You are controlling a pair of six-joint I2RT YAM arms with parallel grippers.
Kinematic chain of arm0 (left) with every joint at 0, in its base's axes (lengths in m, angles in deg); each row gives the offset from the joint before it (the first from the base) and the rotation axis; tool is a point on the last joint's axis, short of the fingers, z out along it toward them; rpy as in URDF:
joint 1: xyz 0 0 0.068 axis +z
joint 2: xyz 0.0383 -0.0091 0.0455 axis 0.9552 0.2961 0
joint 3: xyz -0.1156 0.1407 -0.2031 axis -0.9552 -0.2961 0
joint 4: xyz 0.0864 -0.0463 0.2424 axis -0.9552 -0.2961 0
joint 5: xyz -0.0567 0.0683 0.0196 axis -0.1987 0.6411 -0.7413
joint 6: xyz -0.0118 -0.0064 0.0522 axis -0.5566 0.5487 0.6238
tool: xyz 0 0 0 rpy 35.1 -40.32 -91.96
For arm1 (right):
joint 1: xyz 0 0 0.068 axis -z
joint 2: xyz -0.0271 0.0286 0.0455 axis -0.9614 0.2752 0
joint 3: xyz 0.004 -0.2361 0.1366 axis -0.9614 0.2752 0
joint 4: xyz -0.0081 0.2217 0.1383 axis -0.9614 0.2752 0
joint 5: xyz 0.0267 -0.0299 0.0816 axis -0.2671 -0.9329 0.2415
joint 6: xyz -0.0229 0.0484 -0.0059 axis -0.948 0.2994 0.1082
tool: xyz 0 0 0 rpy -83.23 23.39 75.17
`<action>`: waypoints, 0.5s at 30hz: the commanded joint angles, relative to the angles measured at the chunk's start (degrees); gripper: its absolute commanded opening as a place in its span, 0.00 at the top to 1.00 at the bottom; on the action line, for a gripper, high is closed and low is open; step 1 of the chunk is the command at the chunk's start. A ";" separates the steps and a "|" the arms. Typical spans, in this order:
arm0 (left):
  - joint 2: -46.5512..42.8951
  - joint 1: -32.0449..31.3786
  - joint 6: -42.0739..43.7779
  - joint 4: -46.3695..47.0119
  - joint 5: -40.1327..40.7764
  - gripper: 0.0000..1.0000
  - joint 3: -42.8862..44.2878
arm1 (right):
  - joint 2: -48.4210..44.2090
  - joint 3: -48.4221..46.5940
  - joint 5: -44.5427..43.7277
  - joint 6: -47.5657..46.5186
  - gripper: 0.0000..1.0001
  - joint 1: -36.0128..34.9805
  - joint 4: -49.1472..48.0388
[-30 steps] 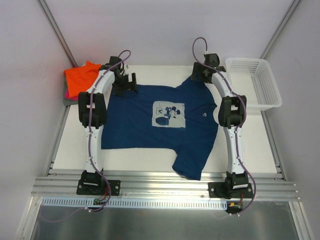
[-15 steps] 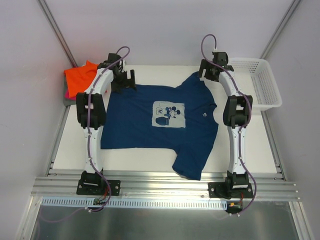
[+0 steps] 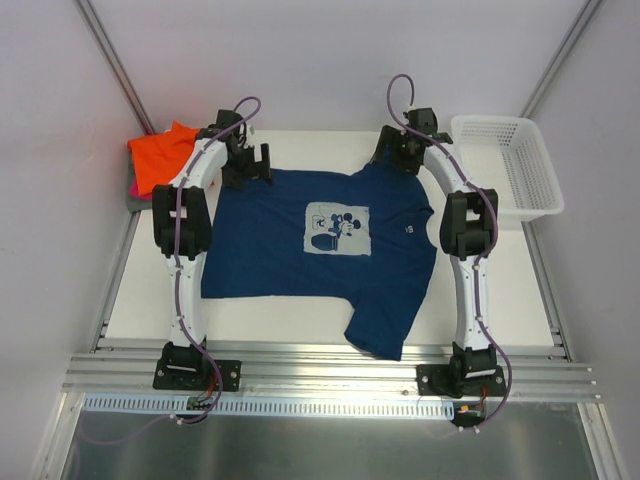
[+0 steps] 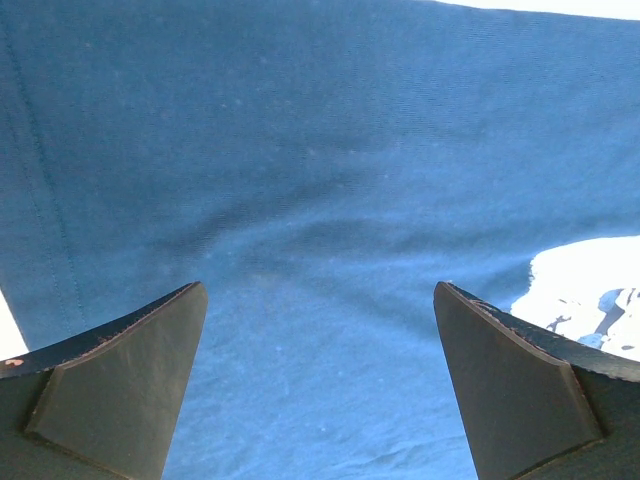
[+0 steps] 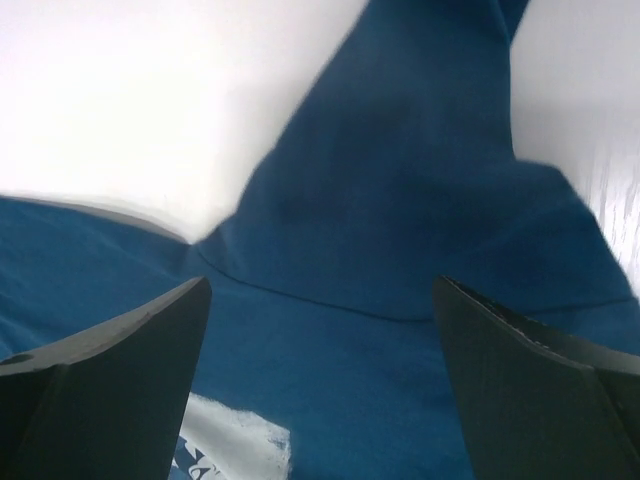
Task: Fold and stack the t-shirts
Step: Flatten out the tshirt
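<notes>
A navy t-shirt (image 3: 290,265) with a pale square mouse print (image 3: 337,230) lies spread flat on the table, its near right sleeve hanging toward the front edge. My left gripper (image 3: 254,163) hovers open over its far left corner; in the left wrist view, cloth (image 4: 320,150) fills the gap between the jaws (image 4: 318,290). Open as well, my right gripper (image 3: 392,150) is over the far right sleeve (image 5: 400,190), nothing between its jaws (image 5: 321,285). A folded orange t-shirt (image 3: 165,155) tops a pile at far left, pink and grey edges (image 3: 133,192) beneath it.
A white lattice basket (image 3: 510,165) stands at the back right, just beyond the right arm. Bare white table (image 3: 290,320) shows in front of the shirt. Metal rails run along the near edge, with walls close on both sides.
The right gripper swung out toward the basket, then came back over the shirt's far right sleeve. The left gripper edged slightly left. Both stayed open.
</notes>
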 commanded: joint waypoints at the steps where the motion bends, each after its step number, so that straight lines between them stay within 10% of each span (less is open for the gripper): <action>1: -1.46 -0.74 1.54 0.07 3.20 0.01 -0.17 | -1.00 0.75 1.81 3.51 0.03 0.53 1.83; 15: -6.02 -3.02 5.05 0.07 12.61 0.01 -1.49 | 10.25 -14.61 -6.97 4.22 0.03 3.25 -5.55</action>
